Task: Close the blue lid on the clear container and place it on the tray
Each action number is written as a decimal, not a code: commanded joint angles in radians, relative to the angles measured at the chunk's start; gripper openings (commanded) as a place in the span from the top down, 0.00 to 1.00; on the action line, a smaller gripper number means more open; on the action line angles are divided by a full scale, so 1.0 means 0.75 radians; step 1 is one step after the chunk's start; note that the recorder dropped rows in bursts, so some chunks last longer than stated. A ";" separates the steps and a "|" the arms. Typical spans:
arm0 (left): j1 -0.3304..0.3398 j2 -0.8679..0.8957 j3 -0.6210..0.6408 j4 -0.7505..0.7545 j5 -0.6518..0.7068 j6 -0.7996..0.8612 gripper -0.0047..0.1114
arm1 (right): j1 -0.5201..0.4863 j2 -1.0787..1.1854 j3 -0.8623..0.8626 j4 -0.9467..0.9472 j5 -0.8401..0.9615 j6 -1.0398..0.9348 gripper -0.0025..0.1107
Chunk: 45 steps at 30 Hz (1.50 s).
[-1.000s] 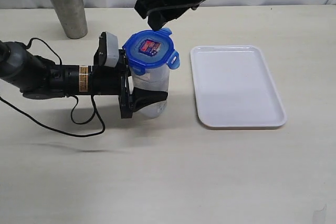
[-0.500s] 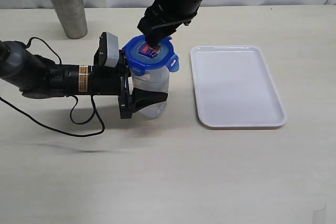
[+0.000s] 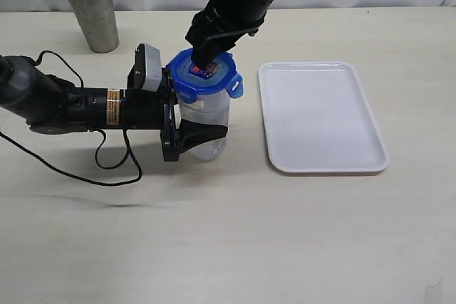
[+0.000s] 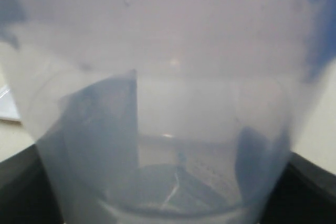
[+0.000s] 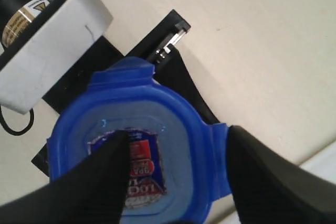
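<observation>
The clear container [image 3: 205, 124] stands upright on the table, left of the tray [image 3: 324, 115]. My left gripper [image 3: 199, 124] reaches in from the left and is shut on its lower body. In the left wrist view the container [image 4: 168, 103] fills the picture, with a dark finger [image 4: 16, 187] at each side. The blue lid [image 3: 205, 76] sits on the rim, sticker up and side tabs sticking out. My right gripper [image 3: 206, 53] hangs over it, open. In the right wrist view one finger [image 5: 105, 177] rests on the lid [image 5: 178, 145] at the sticker, the other lies outside a tab.
A grey steel cup [image 3: 91, 8] stands at the back left. The left arm's black cable [image 3: 114, 169] loops over the table in front of that arm. The white tray holds nothing.
My right gripper has come down from above the lid until a fingertip rests on its sticker. The lid, tilted a second ago, now sits flatter. The left gripper has not moved.
</observation>
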<state>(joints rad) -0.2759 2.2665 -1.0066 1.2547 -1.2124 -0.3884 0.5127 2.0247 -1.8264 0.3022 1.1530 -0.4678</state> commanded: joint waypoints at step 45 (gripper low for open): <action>0.038 -0.006 0.005 -0.023 0.004 -0.009 0.96 | -0.052 0.211 0.226 0.114 0.091 -0.156 0.61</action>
<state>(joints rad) -0.2635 2.2665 -1.0043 1.2585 -1.2183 -0.3970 0.4501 2.0678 -1.7243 0.5695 1.0655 -0.5601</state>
